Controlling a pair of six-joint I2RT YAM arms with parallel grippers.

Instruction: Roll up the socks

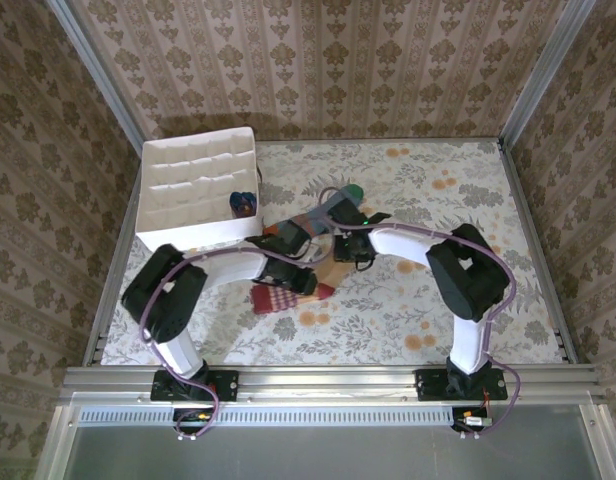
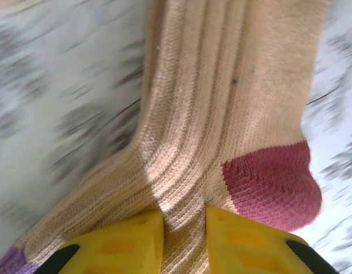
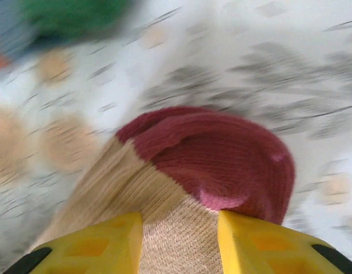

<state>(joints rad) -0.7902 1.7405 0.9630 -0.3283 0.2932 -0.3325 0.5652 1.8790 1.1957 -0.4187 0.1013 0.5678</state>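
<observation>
A peach sock with a maroon striped cuff lies mid-table. My left gripper is shut on it: in the left wrist view the yellow fingers pinch a ridge of its ribbed fabric beside the maroon heel. My right gripper is part open over the same sock just behind its maroon toe, with peach knit filling the gap between the fingers. A grey-blue sock with a green toe lies just beyond, its toe a blur in the right wrist view.
A white partitioned box stands at the back left, with a dark rolled bundle in one compartment. A floral cloth covers the table. Patterned walls enclose it on three sides. A purple scrap shows at the left wrist view's corner.
</observation>
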